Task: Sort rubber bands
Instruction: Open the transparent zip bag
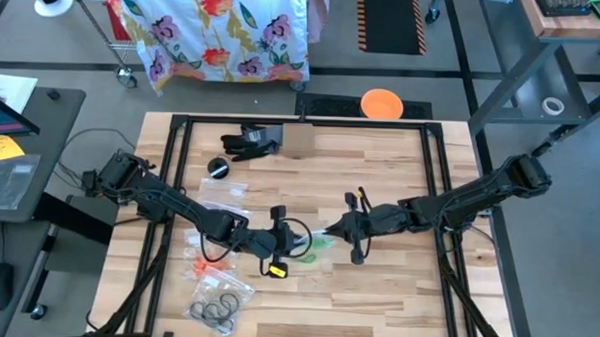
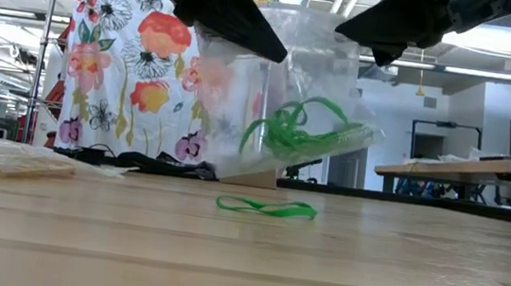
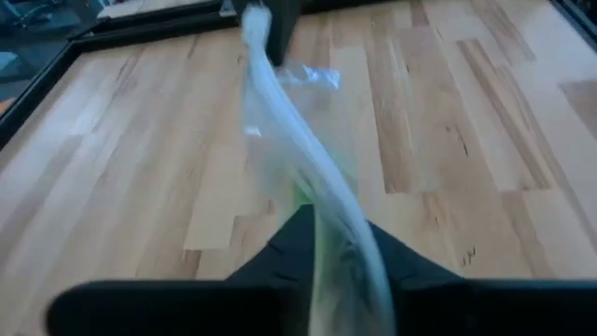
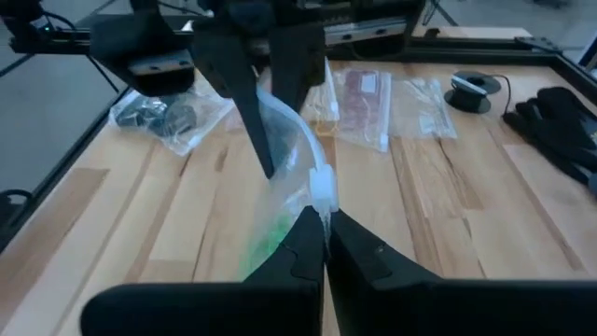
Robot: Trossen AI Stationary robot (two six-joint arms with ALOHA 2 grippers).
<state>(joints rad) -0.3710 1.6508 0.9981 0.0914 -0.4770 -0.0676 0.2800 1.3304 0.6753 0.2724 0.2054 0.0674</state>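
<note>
A: How are the two hands seen to be set?

B: The right hand (image 4: pixel 326 245) is closed, its fingers pinched on the edge of a clear plastic bag (image 2: pixel 308 91) that is held up off the bench (image 1: pixel 396 292). The left hand (image 3: pixel 338 245) is nearly closed, and the same bag is gripped between its fingers on the opposite side. The bag is thus held by both hands above the middle of the bench.

A: Where are the rubber bands found?

B: A bunch of green rubber bands (image 2: pixel 300 129) is seen inside the held bag. One green band (image 2: pixel 265 206) lies loose on the bench just below it. Near the left front of the bench, a bag of black bands (image 1: pixel 215 310) and a bag of orange bands (image 1: pixel 208 271) are laid flat. Farther left, a bag of red bands (image 4: pixel 359 98) and another clear bag (image 4: pixel 424 105) can be made out in the right wrist view, well apart from the hands.

A: Can any writing or label be read?

B: None can be read. A yellow patch (image 1: pixel 275 272) is noticed on the left hand, but nothing on it can be made out. A black glove (image 1: pixel 249 141) and a small black spool (image 1: pixel 218 168) lie toward the far left of the bench.
</note>
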